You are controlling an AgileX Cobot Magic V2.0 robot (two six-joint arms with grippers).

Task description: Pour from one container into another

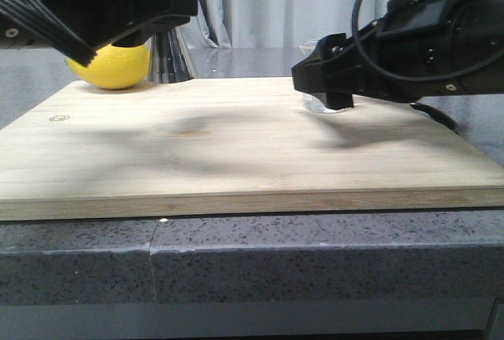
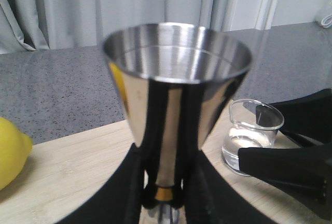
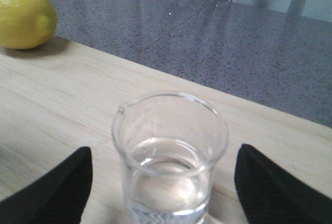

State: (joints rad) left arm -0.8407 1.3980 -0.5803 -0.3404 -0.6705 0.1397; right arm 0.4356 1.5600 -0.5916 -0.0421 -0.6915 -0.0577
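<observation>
Wooden board (image 1: 236, 151) mostly bare up front; lemon (image 1: 110, 68) at its far left edge. Left fingers (image 2: 155, 182) clamp jigger (image 2: 176, 73). Right fingers (image 3: 270, 182) spread wide, straddling beaker (image 3: 170, 156) without touching.

The board (image 1: 236, 143) lies on the surface (image 1: 315, 261). The lemon (image 1: 110, 66) sits at its back left corner, the beaker (image 1: 319, 102) toward the back right, standing between the right end effector's (image 3: 163, 182) 2 fingers (image 3: 52, 190).

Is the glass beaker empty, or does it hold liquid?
It holds liquid. The right wrist view shows the upright beaker about half full of clear liquid, between the open right gripper fingers.
</observation>
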